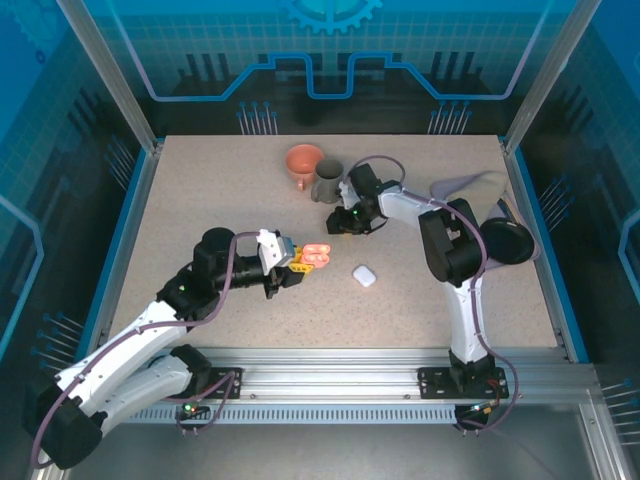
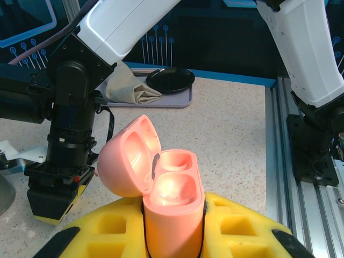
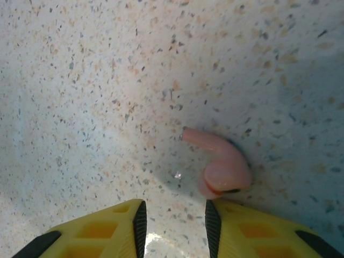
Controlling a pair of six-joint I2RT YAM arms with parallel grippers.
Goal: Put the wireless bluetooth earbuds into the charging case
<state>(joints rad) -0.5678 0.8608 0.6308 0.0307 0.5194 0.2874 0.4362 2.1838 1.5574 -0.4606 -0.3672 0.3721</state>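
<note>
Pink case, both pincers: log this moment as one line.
left pincer: holds open pink case, wells empty | right pincer: open, near pink earbud

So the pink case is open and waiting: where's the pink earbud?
The earbud lies on the table just ahead of the jaws of the right gripper in the right wrist view, near the grey mug.

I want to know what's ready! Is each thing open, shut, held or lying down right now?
pink charging case: lid open, wells look empty
left end effector: shut on the pink charging case
white case: closed, on the table
pink earbud: lying loose on the table
right end effector: open, near the pink earbud
</note>
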